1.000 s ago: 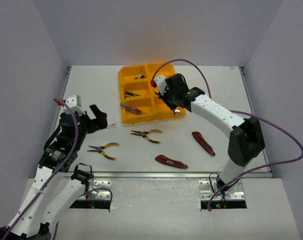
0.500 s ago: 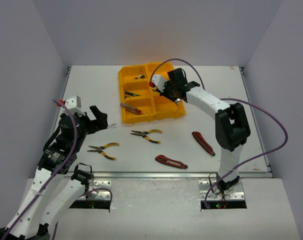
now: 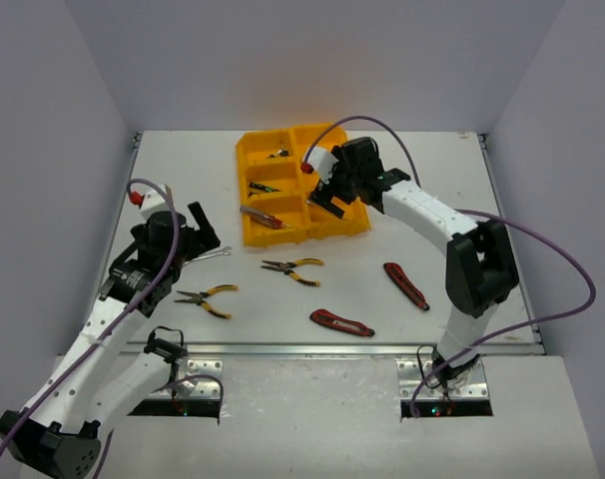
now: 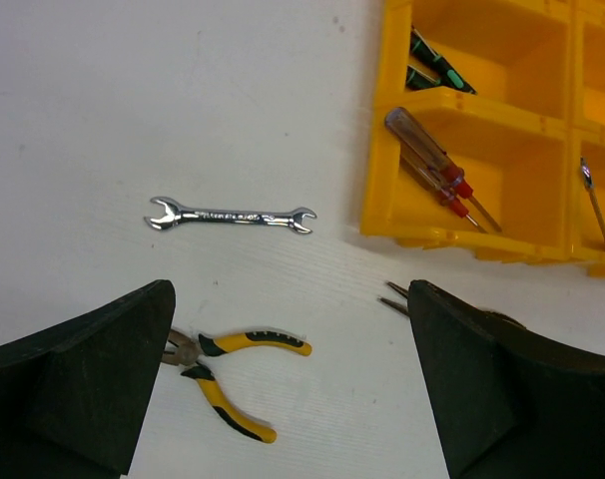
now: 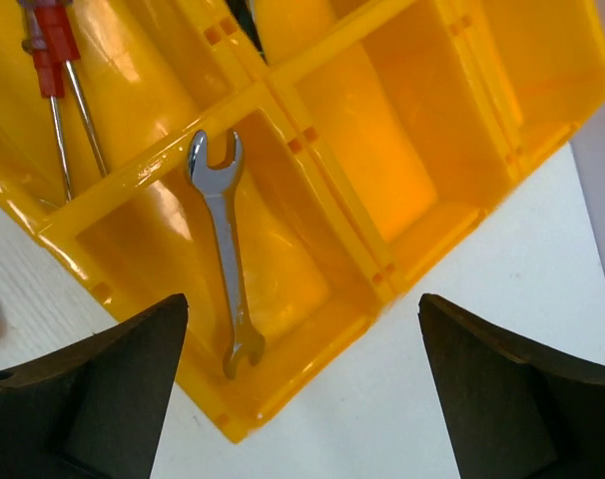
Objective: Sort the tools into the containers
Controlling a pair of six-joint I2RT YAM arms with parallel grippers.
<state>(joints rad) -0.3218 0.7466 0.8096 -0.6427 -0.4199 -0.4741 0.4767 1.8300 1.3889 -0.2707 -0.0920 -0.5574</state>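
My left arm leans in from the lower left of the overhead view, left gripper (image 3: pixel 205 236) tipped down at the table (image 3: pixel 442 180), jaws spread wide and empty. A silver wrench (image 4: pixel 231 215) lies ahead of it, its stamped lettering too small to read, with two pliers (image 3: pixel 205 296) (image 3: pixel 293 267) nearby. My right arm arches to the upper middle, right gripper (image 5: pixel 301 309) also spread and empty, over the yellow tray (image 5: pixel 402 120). Another wrench (image 5: pixel 226 269) lies in the tray's near right compartment, with red screwdrivers (image 4: pixel 437 175) in the near left one. Two red knives (image 3: pixel 341 322) (image 3: pixel 405 284) lie on the table at lower right.
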